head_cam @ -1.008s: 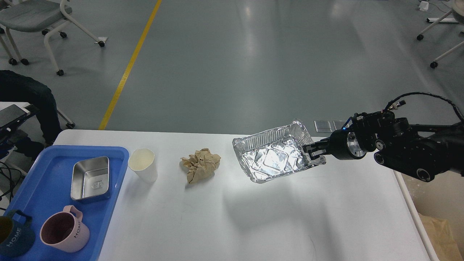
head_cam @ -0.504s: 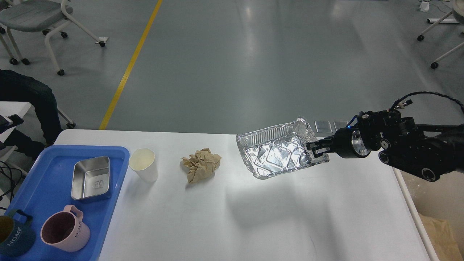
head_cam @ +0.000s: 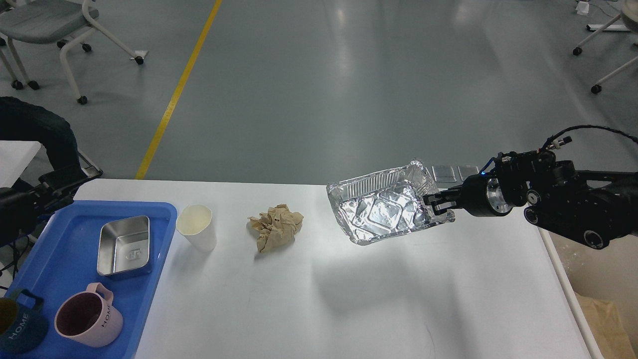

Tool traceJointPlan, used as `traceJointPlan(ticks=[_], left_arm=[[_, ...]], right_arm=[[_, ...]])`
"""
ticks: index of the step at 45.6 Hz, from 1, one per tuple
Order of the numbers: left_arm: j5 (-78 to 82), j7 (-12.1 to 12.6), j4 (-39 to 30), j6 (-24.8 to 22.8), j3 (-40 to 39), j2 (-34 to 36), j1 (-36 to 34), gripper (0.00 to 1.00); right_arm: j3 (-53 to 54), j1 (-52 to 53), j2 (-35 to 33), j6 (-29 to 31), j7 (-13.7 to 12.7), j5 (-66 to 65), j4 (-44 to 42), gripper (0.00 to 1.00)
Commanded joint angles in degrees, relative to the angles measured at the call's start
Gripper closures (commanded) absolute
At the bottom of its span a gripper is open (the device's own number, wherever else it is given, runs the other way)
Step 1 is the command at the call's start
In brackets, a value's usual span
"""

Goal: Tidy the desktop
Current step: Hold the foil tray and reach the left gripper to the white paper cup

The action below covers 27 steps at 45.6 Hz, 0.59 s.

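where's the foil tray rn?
Head view, right of centre: foil tray held off the desktop by the right end effector at its right rim, right of the crumpled paper.

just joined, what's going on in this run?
The right tool is shut on the rim of an empty foil tray, holding it tilted above the desktop; its shadow falls below. Left on the desktop are a paper cup and a crumpled brown napkin. At the left, a blue tray holds a steel dish, a pink mug and a dark mug. The left tool is in view at the far left.
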Motion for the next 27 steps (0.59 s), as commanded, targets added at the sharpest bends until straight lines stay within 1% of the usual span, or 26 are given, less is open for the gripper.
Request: traceJointPlan(ticks=[1,7,12,18,21,27], left_arm=[[3.3,0.0,5.3,-2.0,0.0,-5.9,-0.3,0.04],[3.7,0.3,7.4,-5.7,0.1,-10.1,-0.4,0.04],[3.8,1.2,9.6,-5.8,2.0,-11.8,-1.4,0.04],[3.7,1.3,13.6,-5.7,6.6,-15.7,-3.9,0.04],[3.6,1.5,14.2,-5.6,8.3,-17.1,-4.6,0.04],[3.7,1.5,15.3,-4.9,8.8,-17.9,-5.1,0.05]], right_arm=[[0.1,0.0,-0.1,-0.1,0.0,0.1,0.0,1.00],[0.1,0.0,-0.2,-0.1,0.0,0.1,0.1,1.00],[0.2,0.0,-1.3,-0.1,0.0,0.1,0.4,1.00],[1.2,-0.1,-1.7,-0.3,-0.1,0.1,1.2,1.00],[2.1,-0.3,-1.3,-0.3,-0.1,0.2,1.0,1.00],[2.1,-0.4,-1.2,-0.2,0.0,1.7,1.0,1.00]])
